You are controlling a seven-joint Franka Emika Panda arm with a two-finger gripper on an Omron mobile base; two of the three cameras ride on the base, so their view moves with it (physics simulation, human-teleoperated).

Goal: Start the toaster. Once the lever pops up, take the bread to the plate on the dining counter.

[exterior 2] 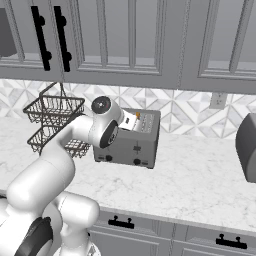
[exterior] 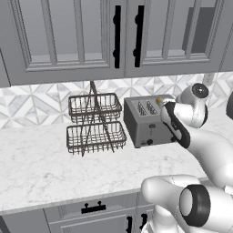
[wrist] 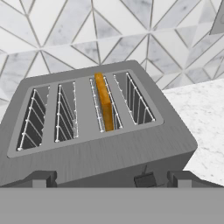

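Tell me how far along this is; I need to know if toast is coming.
Done: the bread stands in a slot of the toaster, and the arm has reached it. In hand: the open gripper hovers over the toaster's front edge, near the lever, fingers holding nothing. Left: pressing the lever, waiting for the pop, carrying the bread to the plate.

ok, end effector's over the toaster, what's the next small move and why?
Probably lower toward the lever on the toaster's front face and press it down. The bread sits in a slot, the lever looks unpressed, and the end effector hangs open just above the front edge, holding nothing.
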